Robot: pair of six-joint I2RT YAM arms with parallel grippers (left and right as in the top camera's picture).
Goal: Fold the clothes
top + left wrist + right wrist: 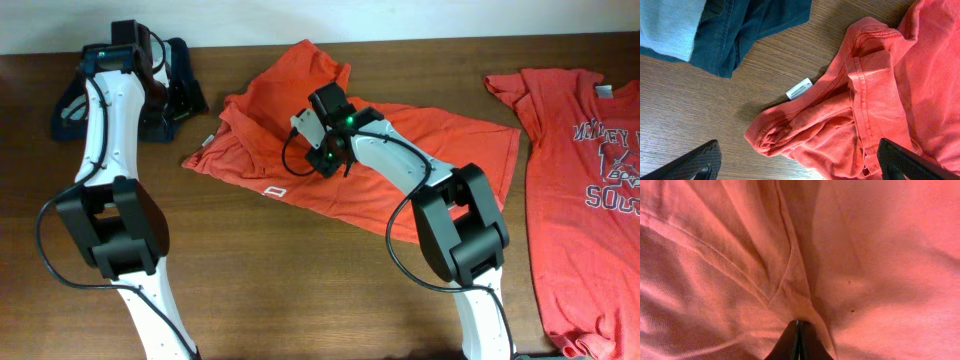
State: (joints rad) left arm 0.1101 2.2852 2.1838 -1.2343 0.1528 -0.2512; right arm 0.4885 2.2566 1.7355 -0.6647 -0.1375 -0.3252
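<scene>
On the table (300,280), near its far edge, the crumpled T-shirt (420,150) lies bunched; the right gripper (799,330), pressed together, pinches a ridge of it (probably to draw a fold). The left gripper (800,162) hangs spread near its collar, apparently ready to help.
</scene>
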